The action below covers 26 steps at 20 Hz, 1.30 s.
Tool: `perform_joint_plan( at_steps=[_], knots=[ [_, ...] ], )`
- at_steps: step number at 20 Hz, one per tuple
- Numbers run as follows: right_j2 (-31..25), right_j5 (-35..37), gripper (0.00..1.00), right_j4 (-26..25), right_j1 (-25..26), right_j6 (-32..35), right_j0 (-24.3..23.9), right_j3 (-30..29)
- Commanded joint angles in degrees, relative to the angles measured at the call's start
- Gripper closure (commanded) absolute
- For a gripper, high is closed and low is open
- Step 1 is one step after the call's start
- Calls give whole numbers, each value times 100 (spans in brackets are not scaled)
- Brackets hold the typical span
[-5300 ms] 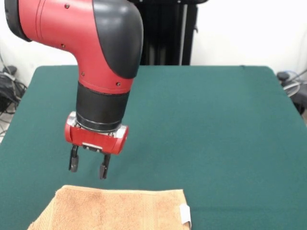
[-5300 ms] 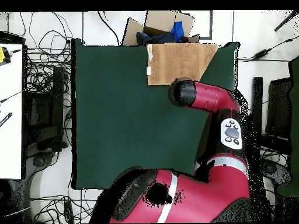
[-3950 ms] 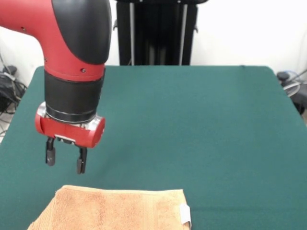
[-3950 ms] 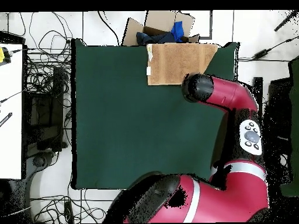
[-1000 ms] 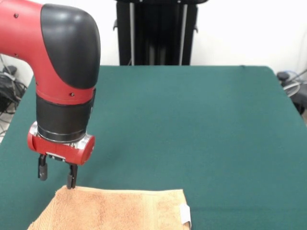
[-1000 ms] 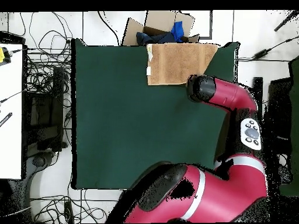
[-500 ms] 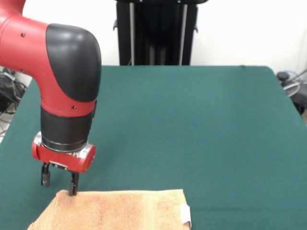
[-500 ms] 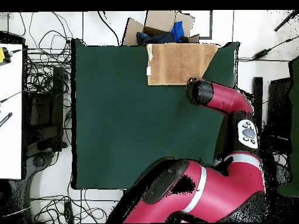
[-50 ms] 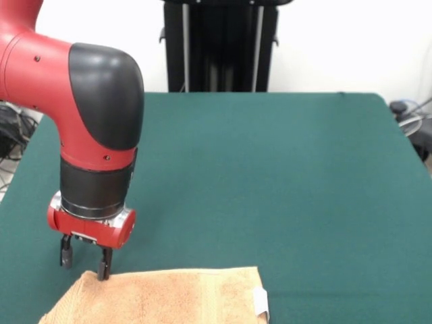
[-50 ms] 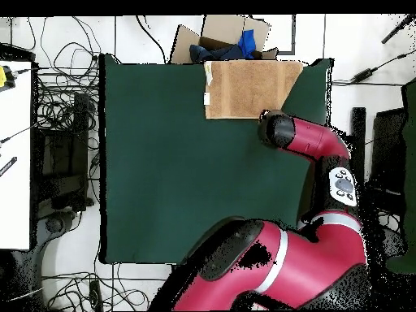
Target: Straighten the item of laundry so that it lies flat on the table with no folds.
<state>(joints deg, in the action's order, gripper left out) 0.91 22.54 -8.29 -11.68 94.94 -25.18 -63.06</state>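
Observation:
The item of laundry [image 9: 162, 297] is a peach-orange towel lying at the near edge of the table [image 9: 270, 175] in the front view, its lower part cut off by the picture; a white tag [image 9: 260, 302] shows at its right edge. In the overhead view the item of laundry [image 10: 248, 88] lies at the top edge of the table [image 10: 179, 179]. My gripper [image 9: 84, 263] hangs at the towel's far left corner, open, one fingertip [image 9: 102, 271] at the towel's edge, the other over bare table. The arm hides the gripper in the overhead view.
A cardboard box [image 10: 215, 36] holding blue cloth stands off the table just beyond the towel in the overhead view. Cables lie on the floor at the left [image 10: 61, 106]. A white desk [image 10: 15, 154] stands at the far left.
The gripper has moved a short way from just beyond the towel to the towel's left corner and come down until a fingertip reaches the towel's edge. The towel's far left corner has been pushed slightly toward the near edge of the table.

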Motion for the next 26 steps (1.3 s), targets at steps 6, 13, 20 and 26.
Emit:
perform_joint_plan(
  at_steps=[6, 13, 20, 26],
  knots=[
    [-598, -228, 0, -200, 199, 292, -125, -735],
    [-559, -155, 0, -179, 143, 325, -77, -718],
    [-542, -175, 0, -188, 164, 339, -46, -681],
    [-524, -207, 0, -202, 173, 355, -19, -674]
  ],
)
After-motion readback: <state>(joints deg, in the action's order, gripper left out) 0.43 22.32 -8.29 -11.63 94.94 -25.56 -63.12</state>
